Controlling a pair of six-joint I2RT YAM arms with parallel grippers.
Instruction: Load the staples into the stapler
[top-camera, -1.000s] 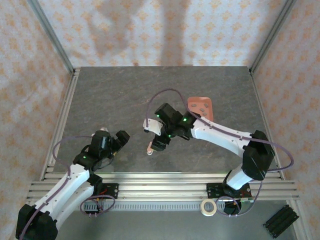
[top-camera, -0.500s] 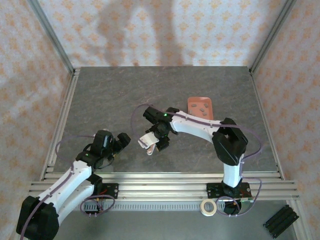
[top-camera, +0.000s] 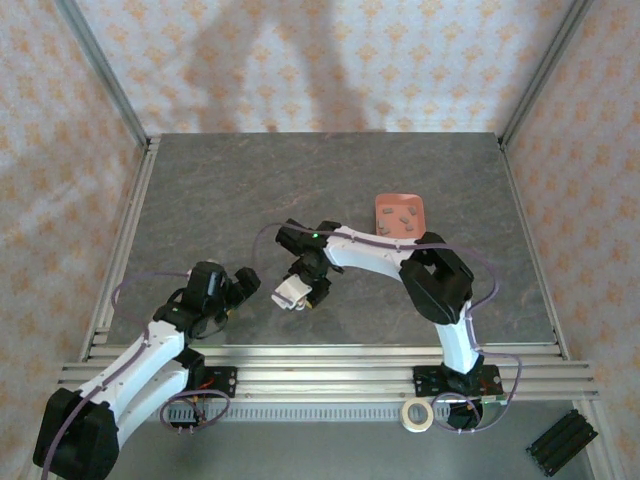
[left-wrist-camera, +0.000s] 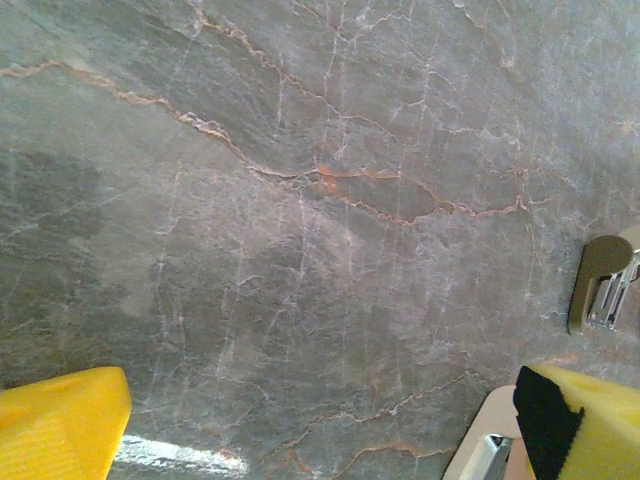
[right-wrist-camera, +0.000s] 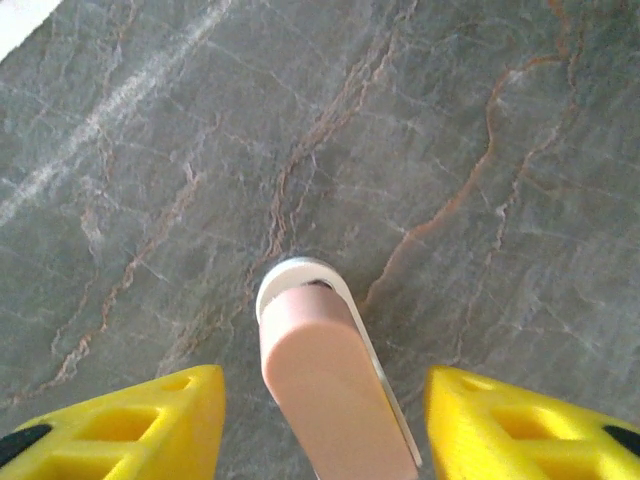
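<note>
Grey stone tabletop (top-camera: 200, 190) below, my right gripper (right-wrist-camera: 322, 388) fingers apart straddling the pink stapler (right-wrist-camera: 305, 350): centre it before squeezing; left gripper (left-wrist-camera: 320, 430) spread wide.

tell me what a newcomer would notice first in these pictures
The pale pink stapler sits on the grey marbled table, between the yellow fingers of the right claw, which stands open around it without touching. Toward the far right of the table is a salmon tray holding small grey staples. The left claw hovers wide open near the front left.
</note>
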